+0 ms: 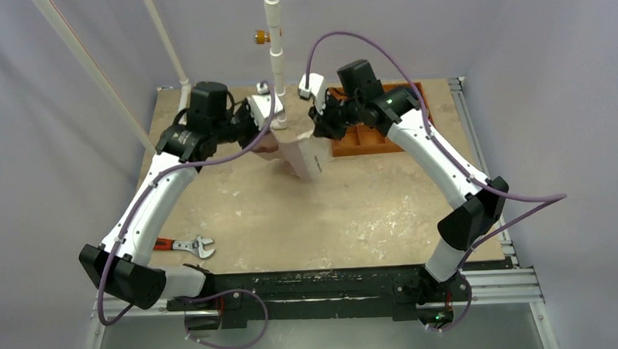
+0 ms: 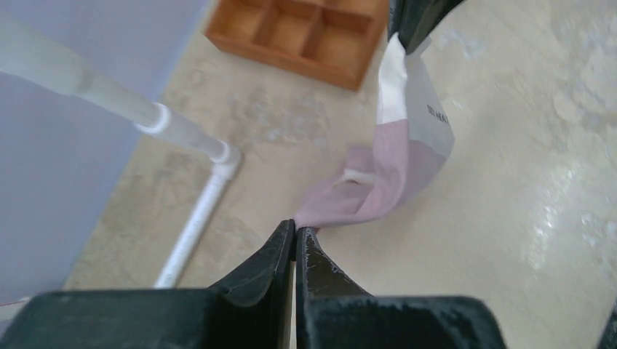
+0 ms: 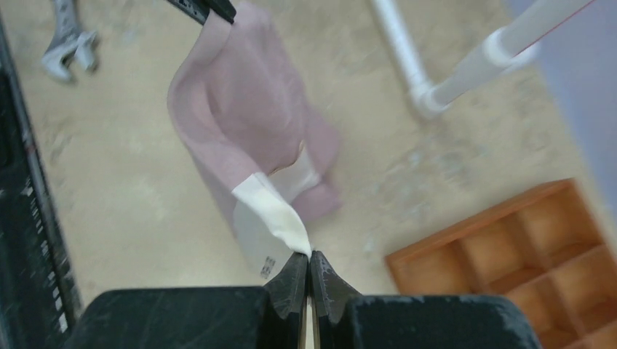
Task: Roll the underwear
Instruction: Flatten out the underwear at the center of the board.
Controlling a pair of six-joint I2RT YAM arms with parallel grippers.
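The soft dusty-pink cloth underwear with its cream-white panel (image 1: 301,155) hangs slack just left of the orange wooden compartment tray (image 1: 367,137), strung between both arms above the mottled tan surface (image 1: 330,212). Whether its lowest fold touches the surface cannot be told.

The left tool (image 2: 296,233) is clenched on a pink corner. The right tool (image 3: 309,258) is clenched on the edge of the cream panel.

By my reading, rolling has not yet begun. The cloth shows creases and a sag but no coil, so the garment has to be laid flat and then wound up; nearly all the work is left.

A white plastic pipe stand (image 1: 275,59) rises just left of the tray, close behind the cloth and between the two wrists. It looks the likeliest thing to snag a swing. The tray's near wall also crowds the right arm. A silver adjustable wrench with a red grip (image 1: 192,245) lies well apart from the tray, towards the near left, and seems no hindrance.
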